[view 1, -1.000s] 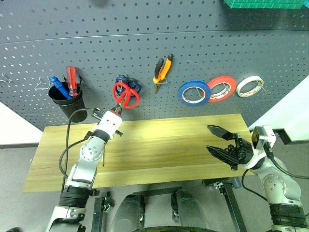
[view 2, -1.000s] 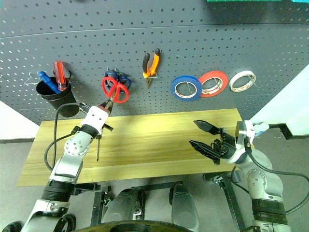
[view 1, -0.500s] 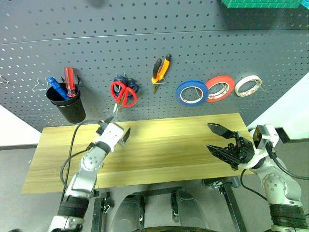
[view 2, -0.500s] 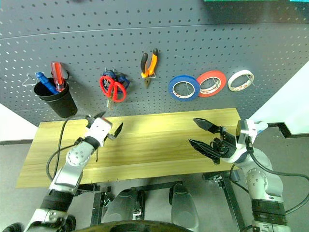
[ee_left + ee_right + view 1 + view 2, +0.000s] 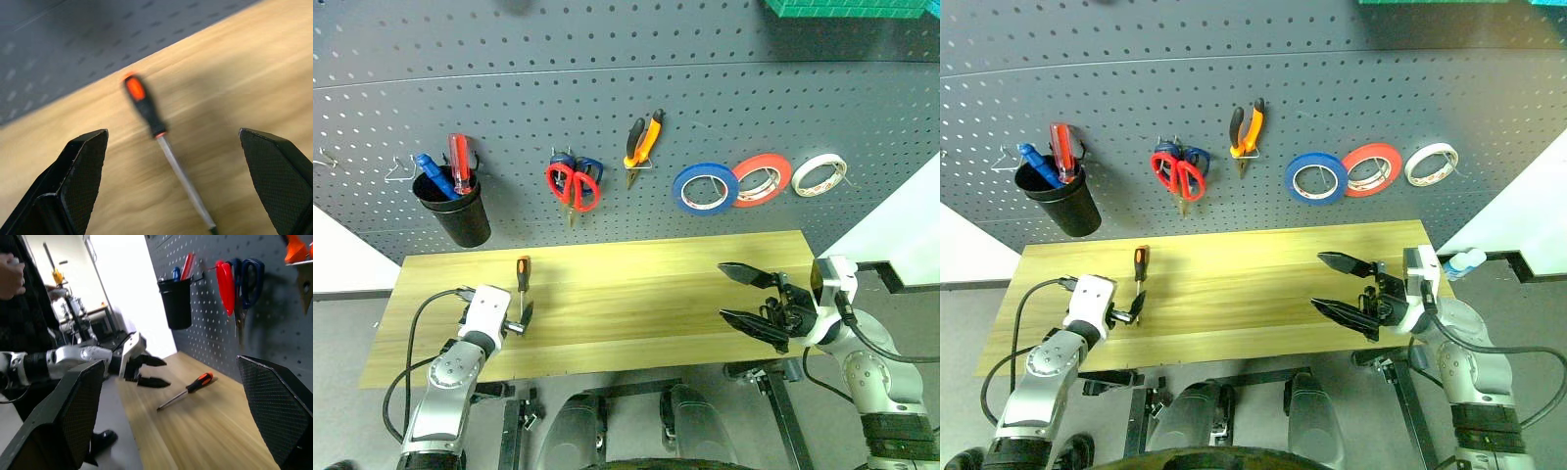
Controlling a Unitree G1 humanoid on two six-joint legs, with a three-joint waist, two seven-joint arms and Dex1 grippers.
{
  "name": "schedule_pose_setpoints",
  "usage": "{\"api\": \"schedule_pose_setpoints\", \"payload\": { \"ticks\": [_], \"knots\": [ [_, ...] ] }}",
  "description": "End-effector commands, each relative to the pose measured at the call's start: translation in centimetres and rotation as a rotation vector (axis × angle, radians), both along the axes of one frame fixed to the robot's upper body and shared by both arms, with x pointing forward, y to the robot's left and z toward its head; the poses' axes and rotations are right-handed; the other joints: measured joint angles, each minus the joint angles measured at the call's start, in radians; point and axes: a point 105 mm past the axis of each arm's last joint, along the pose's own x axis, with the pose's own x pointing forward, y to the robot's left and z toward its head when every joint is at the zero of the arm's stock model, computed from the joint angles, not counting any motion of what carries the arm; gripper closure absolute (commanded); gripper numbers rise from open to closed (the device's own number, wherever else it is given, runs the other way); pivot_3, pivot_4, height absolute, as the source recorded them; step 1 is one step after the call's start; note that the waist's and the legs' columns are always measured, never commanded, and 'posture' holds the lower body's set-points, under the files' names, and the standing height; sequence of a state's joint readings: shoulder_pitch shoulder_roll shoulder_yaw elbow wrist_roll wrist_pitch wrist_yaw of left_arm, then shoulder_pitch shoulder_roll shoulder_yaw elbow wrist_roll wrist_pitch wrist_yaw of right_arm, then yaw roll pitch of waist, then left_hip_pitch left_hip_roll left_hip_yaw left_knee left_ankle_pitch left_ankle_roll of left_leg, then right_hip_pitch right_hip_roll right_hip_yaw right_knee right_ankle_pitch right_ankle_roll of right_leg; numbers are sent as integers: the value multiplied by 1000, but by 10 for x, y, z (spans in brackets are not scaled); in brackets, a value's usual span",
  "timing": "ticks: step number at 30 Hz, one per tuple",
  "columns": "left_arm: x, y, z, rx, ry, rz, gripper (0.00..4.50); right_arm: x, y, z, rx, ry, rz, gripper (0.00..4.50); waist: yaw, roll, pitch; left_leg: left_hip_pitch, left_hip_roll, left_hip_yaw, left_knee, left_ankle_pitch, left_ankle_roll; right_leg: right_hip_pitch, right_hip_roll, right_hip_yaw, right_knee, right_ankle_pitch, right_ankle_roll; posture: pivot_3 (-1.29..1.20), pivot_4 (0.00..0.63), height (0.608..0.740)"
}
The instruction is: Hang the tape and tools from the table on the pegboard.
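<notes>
Lower left of the frame, my left gripper (image 5: 521,318) hangs over the near edge of the table (image 5: 636,294) with its jaws wide apart and nothing between them. Lower right, my right gripper (image 5: 751,294) waits the same way, jaws spread and empty.

Just beyond my left fingers the screwdriver (image 5: 522,278) lies flat on the wood, orange-and-black handle toward the wall, shaft toward me.

Farther back, on the pegboard (image 5: 607,108), the red scissors (image 5: 570,186), the pliers (image 5: 642,142) and the blue tape (image 5: 705,188) hang already.

So I judge the screwdriver is the last piece. Next I should lower my left jaws over its handle, close, and lift it toward the board.
</notes>
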State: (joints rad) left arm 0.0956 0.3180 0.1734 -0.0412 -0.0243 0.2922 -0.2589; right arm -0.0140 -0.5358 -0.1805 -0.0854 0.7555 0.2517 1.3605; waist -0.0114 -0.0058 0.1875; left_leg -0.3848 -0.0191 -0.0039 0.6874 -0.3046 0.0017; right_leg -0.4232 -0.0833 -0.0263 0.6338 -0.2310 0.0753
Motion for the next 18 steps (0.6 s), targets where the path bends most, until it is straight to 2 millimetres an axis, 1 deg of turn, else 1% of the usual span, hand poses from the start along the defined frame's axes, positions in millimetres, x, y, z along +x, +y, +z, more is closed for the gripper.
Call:
{"api": "schedule_pose_setpoints", "payload": {
  "ticks": [1, 4, 6, 11, 12, 16, 18],
  "knots": [
    [13, 21, 14, -71, -10, 158, 22, -7, 2, 7, -29, -27, 45, 0, 2, -4, 2, 0, 0, -1, 0, 0, 0, 0, 0, -1, 0, 0, 0, -66, 206, 736],
    [21, 22, 19, -81, -11, 163, 22, -10, 0, 7, -28, -15, 41, 0, -2, -4, 4, -1, 0, -1, 0, 0, 1, 0, 0, -1, -1, 0, 0, -70, 219, 736],
    [27, 24, 18, -86, 1, 182, 22, -15, 0, 8, -25, -3, 50, 0, -2, -7, 7, -1, 0, -1, -1, 0, 1, 0, 0, -1, -2, 0, 0, -71, 225, 736],
    [43, 10, 15, -191, 24, 123, 22, -23, 0, 9, -34, 15, 48, 0, -2, -7, 20, -1, 0, -1, -1, 0, 1, -1, -1, -1, -2, 0, -1, -89, 252, 736],
    [45, 9, 13, -191, 33, 123, 22, -25, -1, 9, -35, 21, 48, 0, -2, -7, 25, -1, 0, -1, -1, 0, 1, -1, -2, -1, -2, -2, -3, -96, 258, 736],
    [52, 10, 6, -214, 57, 140, 22, -31, -3, 8, -42, 44, 39, 0, -2, -8, 37, -4, 0, -1, -2, 0, 1, -3, -3, -1, -3, -2, -3, -107, 268, 736],
    [54, 15, -2, -234, 87, 182, 22, -34, -4, 8, -42, 53, 32, 0, -3, -9, 41, -5, 0, -1, -2, 0, 1, -3, -4, -1, -4, -2, -3, -120, 272, 736]
  ]
}}
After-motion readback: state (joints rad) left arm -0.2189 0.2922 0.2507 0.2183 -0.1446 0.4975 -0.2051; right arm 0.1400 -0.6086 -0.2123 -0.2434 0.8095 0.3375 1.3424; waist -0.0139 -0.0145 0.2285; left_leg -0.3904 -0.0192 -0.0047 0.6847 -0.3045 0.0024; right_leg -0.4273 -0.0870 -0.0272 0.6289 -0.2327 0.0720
